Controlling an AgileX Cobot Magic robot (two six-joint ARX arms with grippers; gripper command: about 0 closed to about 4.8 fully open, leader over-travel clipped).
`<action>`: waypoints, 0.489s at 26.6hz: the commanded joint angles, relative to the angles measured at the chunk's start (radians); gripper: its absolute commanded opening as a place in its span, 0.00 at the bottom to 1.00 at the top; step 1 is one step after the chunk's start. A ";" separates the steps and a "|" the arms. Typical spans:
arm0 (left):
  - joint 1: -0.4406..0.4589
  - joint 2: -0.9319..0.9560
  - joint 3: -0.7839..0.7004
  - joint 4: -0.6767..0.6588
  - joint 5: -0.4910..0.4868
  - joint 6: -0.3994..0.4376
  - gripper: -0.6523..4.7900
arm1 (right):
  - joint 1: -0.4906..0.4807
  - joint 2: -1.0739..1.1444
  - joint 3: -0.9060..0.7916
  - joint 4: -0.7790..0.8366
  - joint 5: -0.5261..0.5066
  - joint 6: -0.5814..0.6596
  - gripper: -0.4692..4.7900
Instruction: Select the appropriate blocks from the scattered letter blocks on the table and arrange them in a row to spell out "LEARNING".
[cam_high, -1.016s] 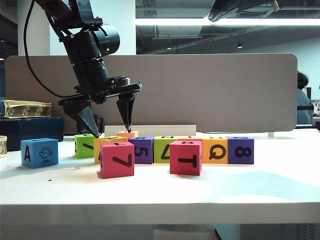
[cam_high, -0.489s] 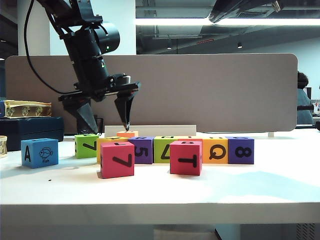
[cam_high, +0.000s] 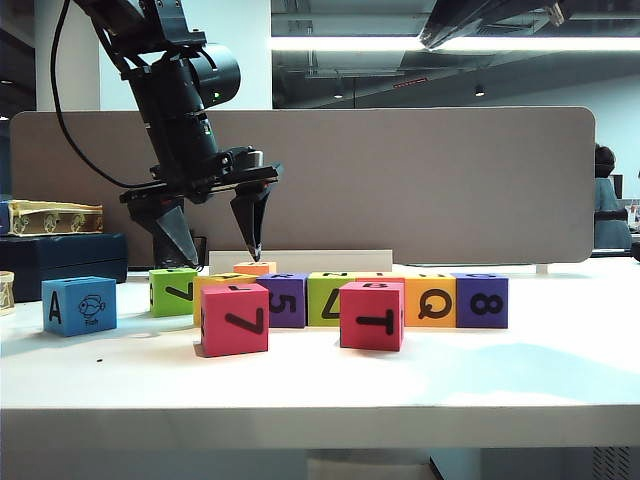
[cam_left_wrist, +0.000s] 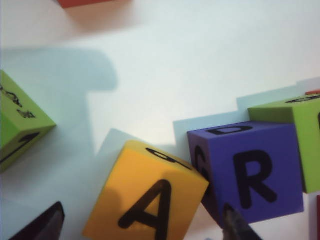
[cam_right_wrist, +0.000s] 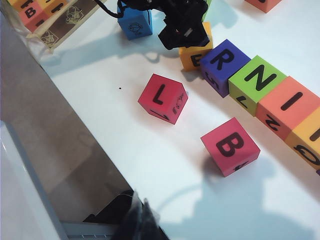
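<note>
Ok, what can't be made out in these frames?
- Right gripper: right wrist view, dark blur cut by frame edge; open or shut unclear.
- Yellow block: right wrist view, its top hidden by the open left gripper.
- Red block: left wrist view, cropped, letter unseen.

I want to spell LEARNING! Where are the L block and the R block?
L block (cam_right_wrist: 162, 98), right wrist view: on its red top face.
R block (cam_left_wrist: 252, 172), left wrist view: on its purple face showing R.

left arm (cam_high: 180, 95): glossy black, cylindrical housings, small green light on the round joint
cable (cam_high: 60, 110): black, looping from arm's upper left
left gripper (cam_high: 213, 245): two black, tapering pointed fingers (cam_high: 250, 222)
right gripper (cam_right_wrist: 135, 220): dark, blurred
</note>
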 joint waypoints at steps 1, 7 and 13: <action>0.000 0.005 0.004 0.005 0.004 0.000 0.85 | 0.001 -0.003 0.004 0.004 -0.010 -0.001 0.09; 0.000 0.033 0.004 -0.018 0.008 0.000 0.86 | 0.001 -0.007 0.004 -0.011 -0.019 -0.001 0.09; 0.000 0.033 0.005 -0.045 0.055 -0.009 0.86 | 0.001 -0.010 0.004 -0.012 -0.018 -0.001 0.09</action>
